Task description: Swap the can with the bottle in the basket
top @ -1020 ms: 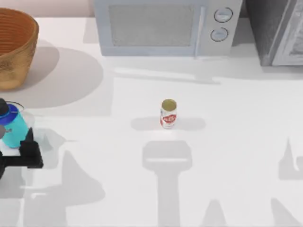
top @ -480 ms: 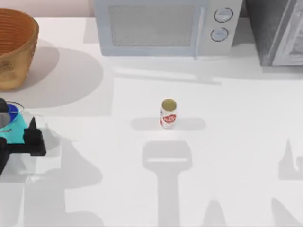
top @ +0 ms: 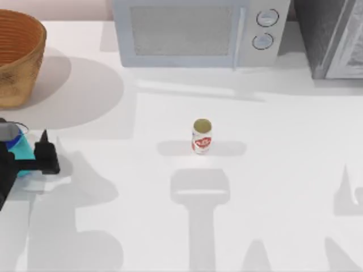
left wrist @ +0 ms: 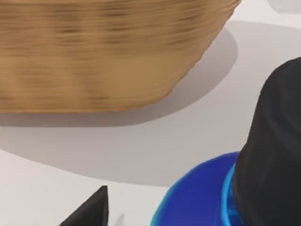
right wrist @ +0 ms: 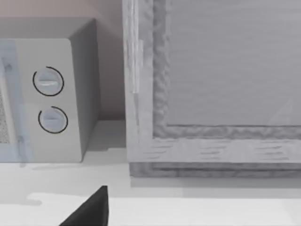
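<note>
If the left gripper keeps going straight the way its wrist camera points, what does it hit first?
Probably the basket: its woven wall stands straight ahead across bare table. The left gripper is around the bottle, which would likely touch first.

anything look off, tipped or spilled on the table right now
Nothing stands out. The small white can with a red label stands upright mid-table, the round woven wicker basket sits upright at the far left, and the left gripper is around the teal bottle with a blue cap at the left edge. No spills.

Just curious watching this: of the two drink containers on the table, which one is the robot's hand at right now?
The teal bottle at the table's left edge: the left hand is around it. The white-and-red can stands alone mid-table, untouched.
</note>
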{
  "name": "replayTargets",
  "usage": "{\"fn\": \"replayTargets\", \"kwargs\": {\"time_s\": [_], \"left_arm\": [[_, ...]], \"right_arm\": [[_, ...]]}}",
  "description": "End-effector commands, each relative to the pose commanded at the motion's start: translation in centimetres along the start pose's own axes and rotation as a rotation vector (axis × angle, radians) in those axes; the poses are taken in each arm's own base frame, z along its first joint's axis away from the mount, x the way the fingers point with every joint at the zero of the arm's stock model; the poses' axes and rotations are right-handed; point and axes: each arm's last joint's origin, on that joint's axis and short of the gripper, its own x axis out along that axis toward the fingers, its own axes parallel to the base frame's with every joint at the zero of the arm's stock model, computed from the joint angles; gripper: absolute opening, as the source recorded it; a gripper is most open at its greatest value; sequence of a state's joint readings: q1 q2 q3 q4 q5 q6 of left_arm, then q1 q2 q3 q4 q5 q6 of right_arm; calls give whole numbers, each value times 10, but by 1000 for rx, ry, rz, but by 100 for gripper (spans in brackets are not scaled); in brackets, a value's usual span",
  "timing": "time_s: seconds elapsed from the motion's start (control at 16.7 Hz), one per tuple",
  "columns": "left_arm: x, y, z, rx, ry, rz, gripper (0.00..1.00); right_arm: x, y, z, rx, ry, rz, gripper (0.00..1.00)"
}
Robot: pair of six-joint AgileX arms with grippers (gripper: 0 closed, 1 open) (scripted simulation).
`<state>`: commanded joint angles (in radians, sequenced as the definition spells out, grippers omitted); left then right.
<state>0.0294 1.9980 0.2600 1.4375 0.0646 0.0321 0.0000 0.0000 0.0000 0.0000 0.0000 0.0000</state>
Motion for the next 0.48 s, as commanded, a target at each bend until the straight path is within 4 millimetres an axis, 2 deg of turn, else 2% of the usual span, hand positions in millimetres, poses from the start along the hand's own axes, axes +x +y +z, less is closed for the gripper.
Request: {"fn": "replayTargets", "kwargs": {"time_s": [0.06,0.48], "left_arm": [[0,0,0,0,0,0,100],[0,0,0,0,0,0,47]], "right_arm": [[0,0,0,0,0,0,100],[0,0,0,0,0,0,100]]}}
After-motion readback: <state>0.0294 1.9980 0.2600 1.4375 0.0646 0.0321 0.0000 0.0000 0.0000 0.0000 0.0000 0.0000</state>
